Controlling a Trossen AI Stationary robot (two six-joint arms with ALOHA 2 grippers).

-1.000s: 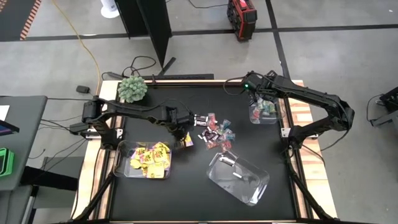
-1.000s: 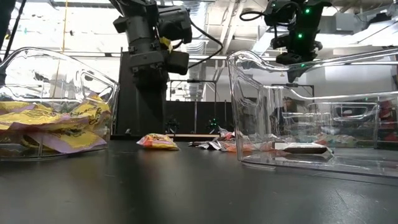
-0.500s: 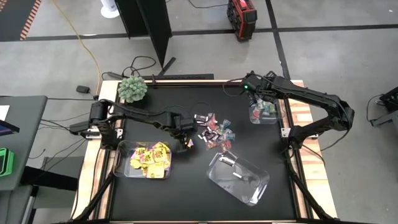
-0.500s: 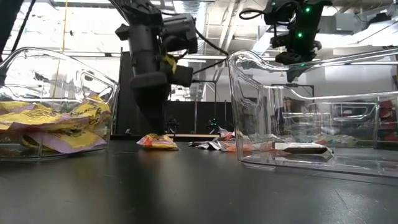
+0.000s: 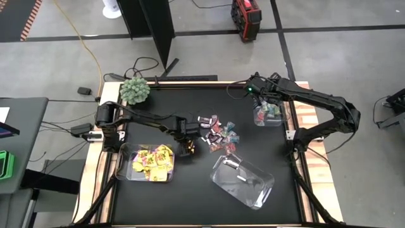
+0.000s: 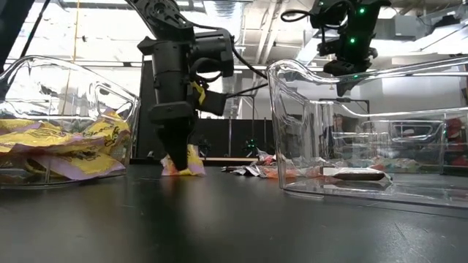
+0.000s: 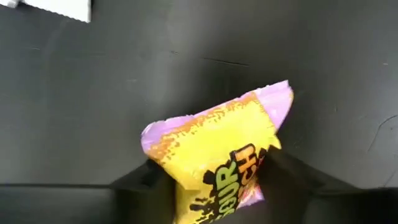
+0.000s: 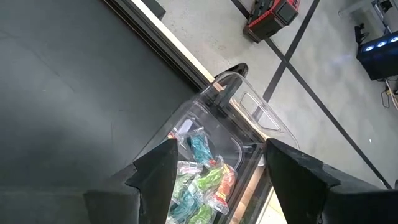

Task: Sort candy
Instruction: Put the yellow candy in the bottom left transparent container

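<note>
A yellow packet [image 7: 217,149] with purple ends lies on the black table just right of the bin of yellow packets [image 5: 149,161]. My left gripper [image 5: 187,144] points down at it and is shut on it. A heap of mixed candy [image 5: 218,133] lies at the table's middle. My right gripper [image 5: 262,96] hangs open above the far-right bin [image 8: 245,102], which holds teal-and-pink wrappers [image 8: 199,174]. It touches nothing. My left gripper pinches the yellow packet between its two fingers [image 7: 146,180], which come from above, one on each side of its lower half [image 7: 211,186]. The packet stands tipped up on edge [image 6: 189,159], its bottom on the table.
A third clear bin [image 5: 243,178] with a few dark bars lies tilted at the near right. A fuzzy green plant [image 5: 135,90] stands at the far left corner. Bare black table lies in front of the bins.
My left gripper has come down from well above the table onto the yellow packet and taken hold of it. The packet, flat on the table before, now stands tipped up between the fingers.
</note>
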